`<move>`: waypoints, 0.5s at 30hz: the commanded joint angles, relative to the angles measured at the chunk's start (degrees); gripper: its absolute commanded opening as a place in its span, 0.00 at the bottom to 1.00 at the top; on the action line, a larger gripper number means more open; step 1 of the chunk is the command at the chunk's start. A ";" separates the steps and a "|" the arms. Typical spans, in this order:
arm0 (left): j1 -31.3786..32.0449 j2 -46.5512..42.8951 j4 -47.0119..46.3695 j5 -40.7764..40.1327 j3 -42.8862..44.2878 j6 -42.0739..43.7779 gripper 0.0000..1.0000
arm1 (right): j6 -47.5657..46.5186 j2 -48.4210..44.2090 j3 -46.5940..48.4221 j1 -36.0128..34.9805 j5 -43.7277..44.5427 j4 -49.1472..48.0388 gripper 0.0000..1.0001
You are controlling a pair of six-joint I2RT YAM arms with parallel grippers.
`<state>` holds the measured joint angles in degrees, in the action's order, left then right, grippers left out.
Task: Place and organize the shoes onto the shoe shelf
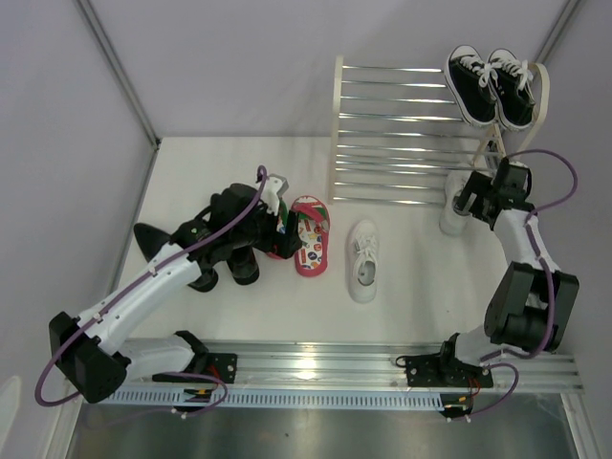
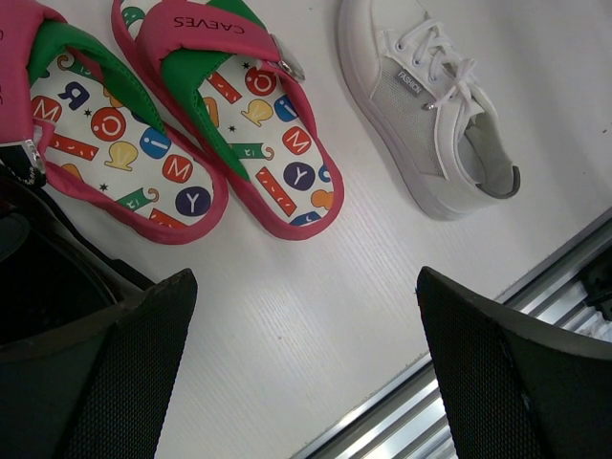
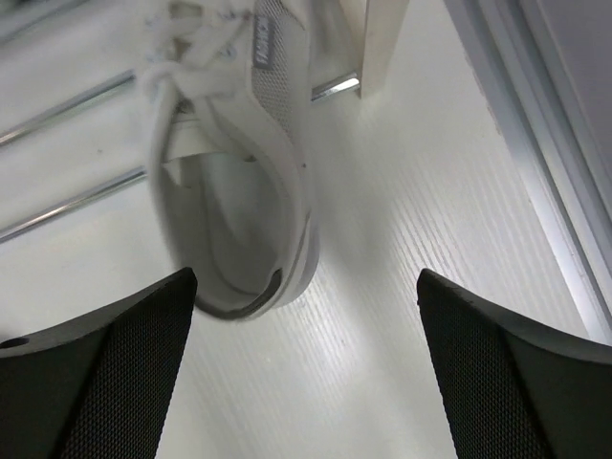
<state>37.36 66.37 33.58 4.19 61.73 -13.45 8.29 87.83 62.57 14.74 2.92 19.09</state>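
The shoe shelf (image 1: 402, 134) stands at the back, white frames with metal bars. One white sneaker (image 1: 363, 258) lies on the table in front of it and shows in the left wrist view (image 2: 430, 115). The other white sneaker (image 1: 452, 203) lies at the shelf's right foot, toe among the lower bars (image 3: 239, 172). Two red flip-flops (image 1: 311, 234) lie side by side (image 2: 124, 143) (image 2: 239, 105). The black dress shoes (image 1: 158, 244) lie left, partly under my left arm. My left gripper (image 1: 277, 218) (image 2: 306, 363) is open above the flip-flops. My right gripper (image 1: 475, 199) (image 3: 306, 363) is open just behind the sneaker's heel.
Black canvas sneakers (image 1: 492, 86) sit on the shelf's top tier at the right. An aluminium rail (image 1: 316, 368) runs along the near table edge and shows in the left wrist view (image 2: 535, 316). A wall edge strip (image 3: 535, 143) runs close on the right.
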 commanded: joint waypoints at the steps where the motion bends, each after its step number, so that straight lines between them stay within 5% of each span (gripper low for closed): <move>1: 0.87 -1.85 -0.97 0.73 1.11 1.06 0.99 | -0.65 -7.49 -0.78 0.11 -2.38 2.61 0.99; 6: 1.04 -3.17 -1.32 1.26 -0.38 1.32 0.99 | 0.05 -13.82 -7.01 -0.24 -9.42 -0.54 0.99; 15: 1.04 -5.64 -1.59 0.39 -2.67 1.41 0.99 | 1.11 -7.77 -10.09 -5.95 -1.00 -5.90 0.99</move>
<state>37.87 62.28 33.52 4.71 59.59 -13.28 9.04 77.84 52.49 11.22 -2.55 17.54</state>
